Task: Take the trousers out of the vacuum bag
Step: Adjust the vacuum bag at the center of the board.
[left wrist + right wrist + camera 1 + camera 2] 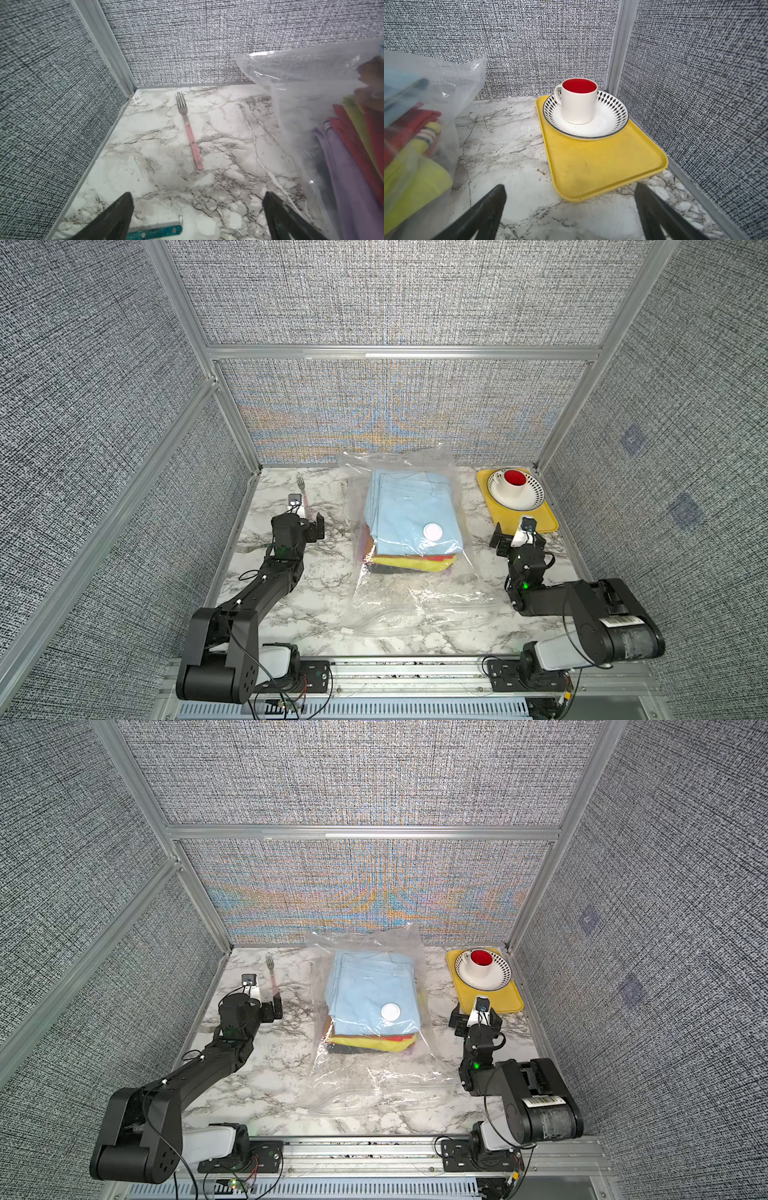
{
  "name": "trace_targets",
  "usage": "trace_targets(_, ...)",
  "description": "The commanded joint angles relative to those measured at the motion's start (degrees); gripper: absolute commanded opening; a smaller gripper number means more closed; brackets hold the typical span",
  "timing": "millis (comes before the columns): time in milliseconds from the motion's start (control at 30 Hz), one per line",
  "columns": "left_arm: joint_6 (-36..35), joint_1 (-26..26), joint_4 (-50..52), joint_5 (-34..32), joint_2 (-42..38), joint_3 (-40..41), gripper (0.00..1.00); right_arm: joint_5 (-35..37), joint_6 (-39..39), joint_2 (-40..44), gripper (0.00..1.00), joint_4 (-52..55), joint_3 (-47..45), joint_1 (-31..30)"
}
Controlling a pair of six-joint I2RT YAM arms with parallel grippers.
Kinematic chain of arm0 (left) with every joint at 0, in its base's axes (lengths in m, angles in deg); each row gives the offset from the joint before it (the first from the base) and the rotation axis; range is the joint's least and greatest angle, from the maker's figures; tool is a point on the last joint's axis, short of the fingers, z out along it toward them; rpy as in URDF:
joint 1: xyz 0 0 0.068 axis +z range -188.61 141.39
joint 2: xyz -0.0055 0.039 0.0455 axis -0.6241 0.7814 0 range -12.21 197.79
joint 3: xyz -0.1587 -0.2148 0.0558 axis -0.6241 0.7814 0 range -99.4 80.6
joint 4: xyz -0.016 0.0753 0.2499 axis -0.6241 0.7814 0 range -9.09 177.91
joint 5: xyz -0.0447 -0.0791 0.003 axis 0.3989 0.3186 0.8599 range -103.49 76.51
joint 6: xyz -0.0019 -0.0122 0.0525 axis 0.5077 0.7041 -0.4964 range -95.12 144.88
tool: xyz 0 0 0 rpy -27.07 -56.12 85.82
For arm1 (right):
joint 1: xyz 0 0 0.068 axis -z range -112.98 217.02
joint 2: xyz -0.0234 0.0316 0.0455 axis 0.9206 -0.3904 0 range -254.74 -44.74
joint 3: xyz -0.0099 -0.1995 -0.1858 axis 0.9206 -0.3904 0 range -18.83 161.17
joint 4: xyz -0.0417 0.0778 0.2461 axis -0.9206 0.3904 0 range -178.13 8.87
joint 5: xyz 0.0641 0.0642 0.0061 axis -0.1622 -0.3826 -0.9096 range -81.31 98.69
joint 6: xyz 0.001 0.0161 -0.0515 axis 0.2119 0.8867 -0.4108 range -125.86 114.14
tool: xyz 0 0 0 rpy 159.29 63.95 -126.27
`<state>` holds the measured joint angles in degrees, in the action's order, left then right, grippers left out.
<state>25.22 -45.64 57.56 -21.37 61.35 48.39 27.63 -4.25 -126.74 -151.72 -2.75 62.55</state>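
Standing wide open and holding nothing, the left hand [197,195] hovers low over the marble worktop [291,614], on the left side of the vacuum bag [415,597] and close to it without touching. Just beyond its fingers lies a pink-handled fork [192,143], tines toward the back wall. A teal-handled utensil [154,231] lies on the worktop under the hand; what is at its end cannot be made out.

The right hand [569,187] is likewise spread and empty, on the bag's right side, with its fingers at the near end of a yellow tray [602,172]. At the tray's far end sits a white plate [612,126] with a black diamond rim, and on it stands a white mug [579,104], upright, red inside.

Between the two hands, in both top views, the clear crinkly bag lies along the middle of the worktop, its far end creased up against the back wall. The trousers [411,506] are inside it as one folded stack: light blue on top, with yellow, red, lilac and dark layers showing at the stack's near edge. A round white valve disc [433,531] sits on the plastic over the blue pair. The near part of the bag lies flat on the worktop.
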Motion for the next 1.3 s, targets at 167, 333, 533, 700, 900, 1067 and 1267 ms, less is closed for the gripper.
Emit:
trace_targets(167,1.0,-0.3,6.4,8.4,-0.6,-6.7,1.0,-4.6,-3.6,9.7,0.99,27.3,16.7,-0.1)
trace_targets(333,0.5,-0.3,9.9,19.9,6.0,-14.6,1.0,-11.2,-1.3,10.2,0.99,39.5,25.8,-1.0)
trace_targets(533,0.8,-2.2,11.8,29.4,15.7,-24.2,0.99,-18.0,0.6,9.3,0.99,48.5,33.4,-4.7)
trace_targets(700,0.9,-4.5,13.6,32.6,20.9,-30.9,0.99,-23.4,1.5,8.9,0.98,51.7,35.0,-8.4)
trace_targets(900,1.5,-7.8,14.3,36.4,24.9,-36.6,0.99,-27.1,3.3,7.2,0.96,50.8,33.5,-10.7)
trace_targets(1067,1.9,-10.5,14.6,38.4,27.3,-39.1,0.99,-28.6,3.5,4.7,0.95,50.9,32.5,-12.3)
trace_targets(1267,1.3,-12.3,15.8,37.2,29.9,-41.0,0.99,-29.4,3.6,2.5,0.95,50.2,31.1,-13.7)
